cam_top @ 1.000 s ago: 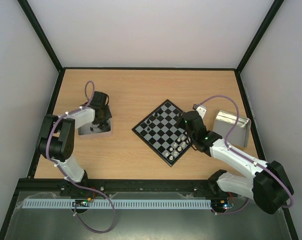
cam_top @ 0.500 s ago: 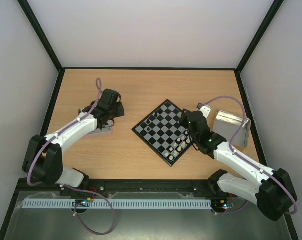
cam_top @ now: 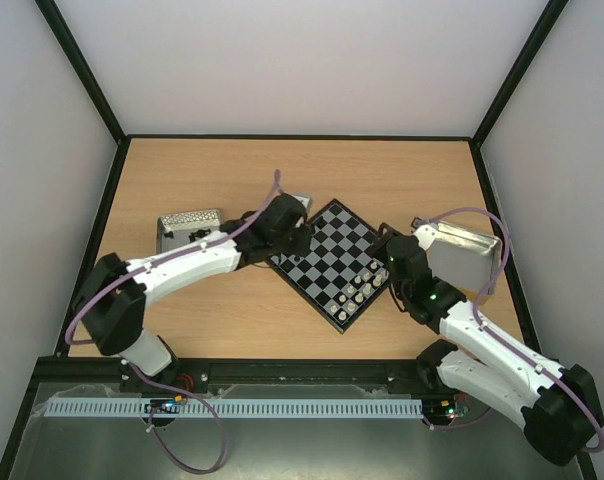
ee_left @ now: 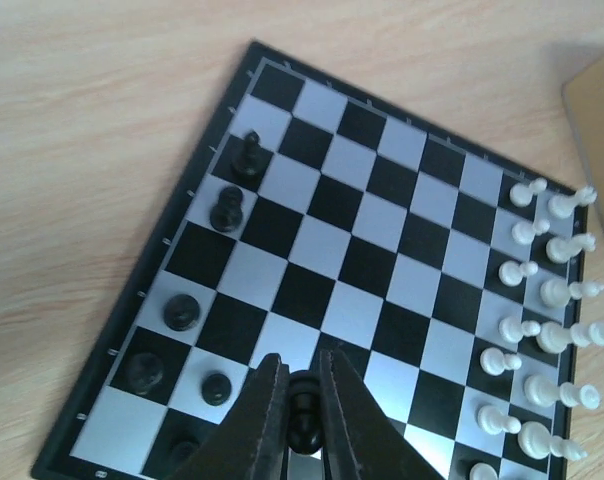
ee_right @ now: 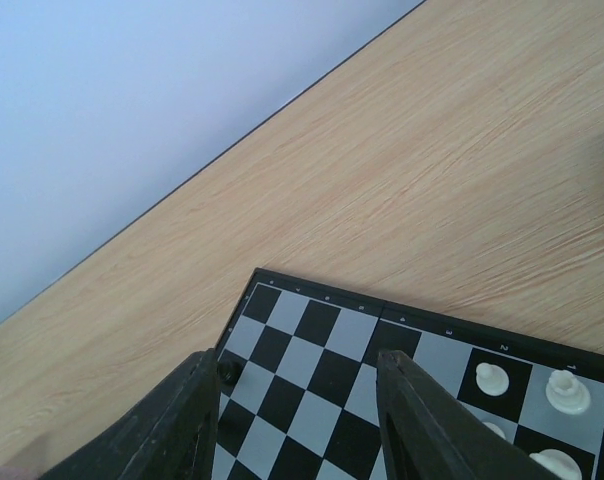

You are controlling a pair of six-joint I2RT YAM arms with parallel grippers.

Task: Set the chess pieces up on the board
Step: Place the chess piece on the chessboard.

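The board (cam_top: 327, 262) lies as a diamond in the middle of the table. White chess pieces (cam_top: 362, 290) fill its near-right side, and in the left wrist view they stand in two rows (ee_left: 542, 290). Several black pieces (ee_left: 225, 210) stand along the opposite side. My left gripper (cam_top: 294, 237) hangs over the board's left corner, shut on a black piece (ee_left: 304, 420) held a little above the squares (ee_left: 382, 215). My right gripper (cam_top: 390, 248) hovers at the board's right corner. It is open (ee_right: 297, 390) with only board squares (ee_right: 312, 350) between its fingers.
A metal tray (cam_top: 189, 228) sits left of the board, behind the left arm. Another metal tray (cam_top: 462, 240) sits at the right, behind the right arm. Black frame rails edge the table at the back and sides.
The left arm has swung from the left tray across to the board's left corner, carrying a black piece. The right arm has drawn back slightly toward the board's right corner.
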